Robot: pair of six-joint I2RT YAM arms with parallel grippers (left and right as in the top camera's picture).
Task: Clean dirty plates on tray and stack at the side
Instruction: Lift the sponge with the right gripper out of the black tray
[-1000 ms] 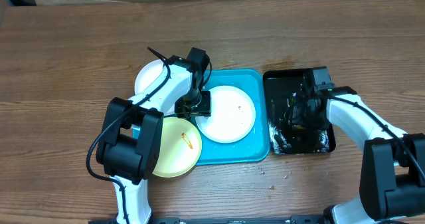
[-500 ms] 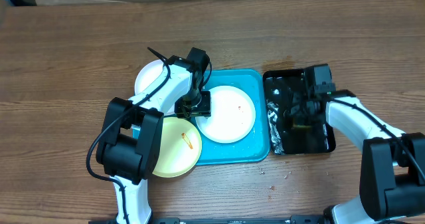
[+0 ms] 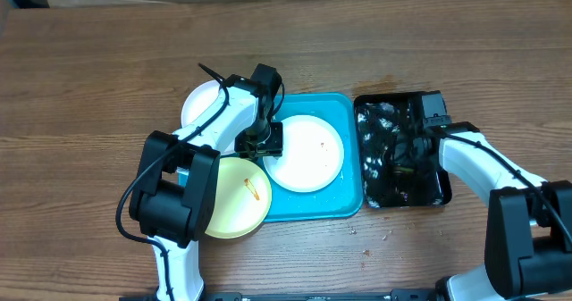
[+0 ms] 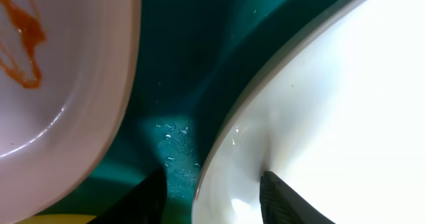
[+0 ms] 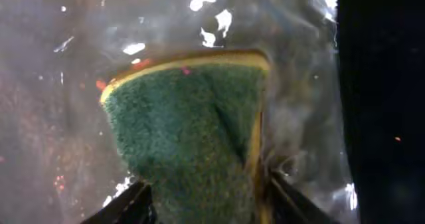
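A white plate (image 3: 307, 153) lies on the cyan tray (image 3: 344, 203). My left gripper (image 3: 260, 143) is part open at its left rim; in the left wrist view the gripper (image 4: 212, 204) has one finger on the plate (image 4: 319, 111) and one outside the rim. A yellow-green plate (image 3: 234, 201) with an orange smear overlaps the tray's front edge. Another white plate (image 3: 201, 104) lies on the tray's back left corner, partly under the arm. My right gripper (image 3: 404, 154) is shut on a green-and-yellow sponge (image 5: 192, 131) down in the black tray.
The glossy black tray (image 3: 438, 189) holds water with bright glints and stands right beside the cyan tray. A smeared plate (image 4: 60, 84) fills the upper left of the left wrist view. Small crumbs lie on the wooden table (image 3: 375, 234) in front of the trays.
My right gripper has shifted a little with the sponge inside the black tray, and the water's glints have moved about. The left arm and the plates have not moved.
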